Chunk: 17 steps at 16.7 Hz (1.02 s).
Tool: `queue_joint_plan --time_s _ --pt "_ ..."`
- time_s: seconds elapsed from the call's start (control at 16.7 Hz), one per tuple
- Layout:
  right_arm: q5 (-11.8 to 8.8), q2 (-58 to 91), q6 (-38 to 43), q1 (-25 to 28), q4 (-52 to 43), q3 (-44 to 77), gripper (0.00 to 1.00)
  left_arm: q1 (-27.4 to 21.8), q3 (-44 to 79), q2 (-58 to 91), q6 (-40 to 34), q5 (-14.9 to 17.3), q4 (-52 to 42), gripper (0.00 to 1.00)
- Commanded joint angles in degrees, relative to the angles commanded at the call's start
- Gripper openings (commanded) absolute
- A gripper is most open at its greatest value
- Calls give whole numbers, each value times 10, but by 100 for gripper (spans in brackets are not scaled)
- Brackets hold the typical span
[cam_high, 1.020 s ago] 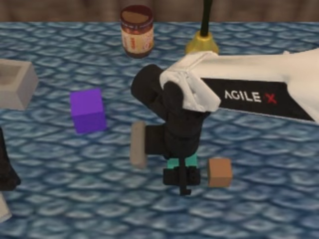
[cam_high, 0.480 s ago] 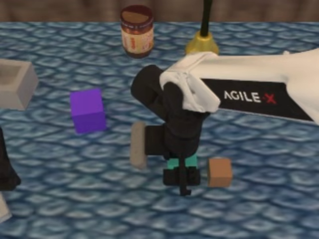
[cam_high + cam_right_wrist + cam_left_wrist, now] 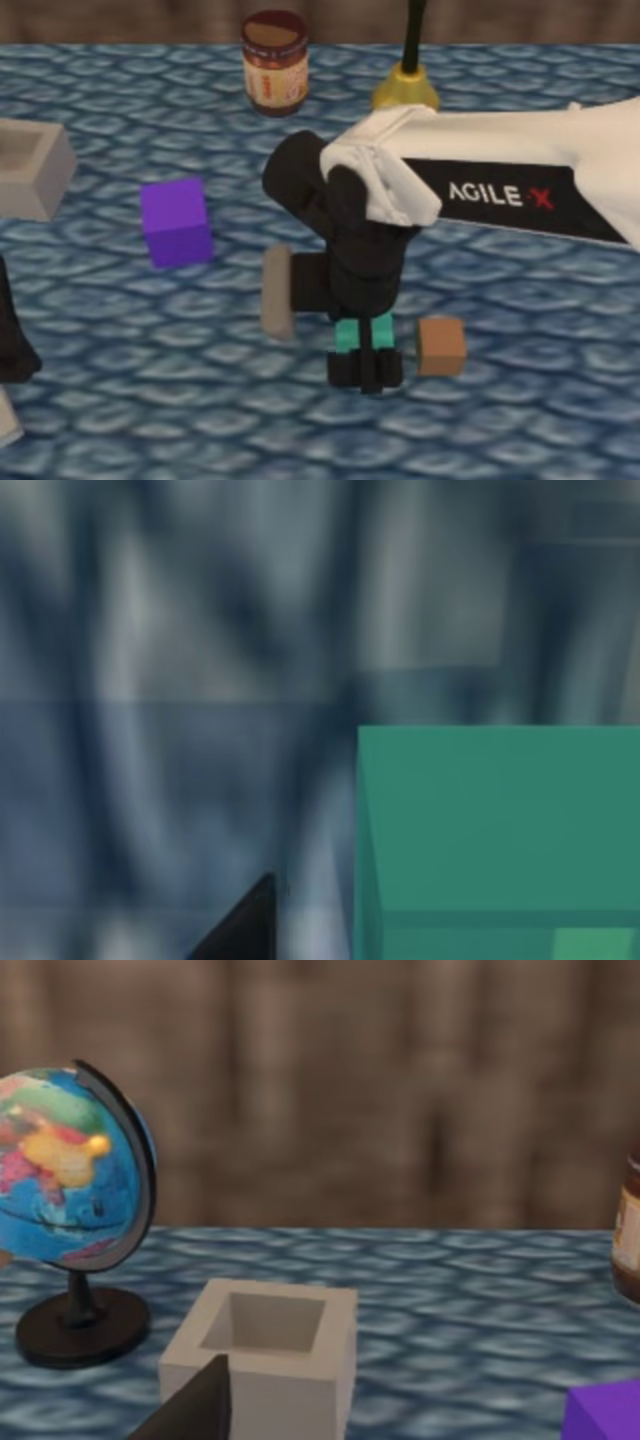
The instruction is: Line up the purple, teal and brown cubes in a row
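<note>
Two fingers of the right hand (image 3: 366, 368) are open around the teal cube (image 3: 362, 333), lower centre of frame, beside the brown cube (image 3: 441, 346); set it level, close alongside, purple cube (image 3: 176, 221) next

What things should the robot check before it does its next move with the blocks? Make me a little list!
1. Is the right gripper at the teal cube? Ok: the top view shows it right over the cube.
2. Is the teal cube held tight? No: the fingers are open, and the right wrist view shows a gap beside the cube.
3. Is the brown cube next to the teal one? Ok: it sits just to the teal's right, level with it.
4. Is the purple cube in the row? Not ok: it sits far to the left and farther back.
5. Is the left gripper out of the way? Ok: parked at the table's left edge.
</note>
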Motion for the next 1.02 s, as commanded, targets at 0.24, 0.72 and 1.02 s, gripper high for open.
queue_joint_plan --time_s 0.24,0.72,1.02 --pt "0 0 0 0 0 0 100 0 0 0 0 0 0 100" --pt "0 -17 -2 2 -66 47 100 0 0 0 0 0 0 100" --pt "0 -41 -2 3 -139 98 100 0 0 0 0 0 0 100"
